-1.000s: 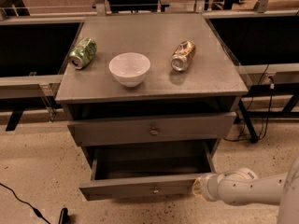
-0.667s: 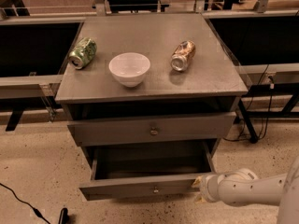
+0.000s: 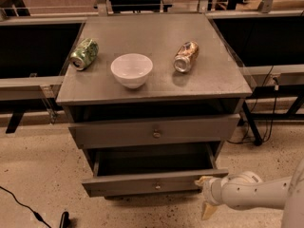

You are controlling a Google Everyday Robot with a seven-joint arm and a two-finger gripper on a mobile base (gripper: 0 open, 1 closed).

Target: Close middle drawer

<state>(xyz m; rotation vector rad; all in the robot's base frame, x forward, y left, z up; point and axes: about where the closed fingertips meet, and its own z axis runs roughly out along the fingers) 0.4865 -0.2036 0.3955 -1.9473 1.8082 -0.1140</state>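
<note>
The middle drawer [image 3: 142, 182] is a grey drawer with a small brass knob. It stands pulled well out below the top drawer, and its deep box is empty. My gripper [image 3: 204, 196] is at the right end of this drawer's front, at the corner. Its pale fingers [image 3: 207, 210] are spread apart and hold nothing. The white arm comes in from the lower right.
The top drawer [image 3: 154, 133], with a larger knob, stands slightly out. On the cabinet top [image 3: 156, 32] lie a green can [image 3: 84, 54], a white bowl [image 3: 131, 70] and a brown can [image 3: 185, 57]. Black cables [image 3: 259, 127] run on the floor at right and lower left.
The middle drawer's front sits slightly further in than one second ago. My gripper stays at its right corner.
</note>
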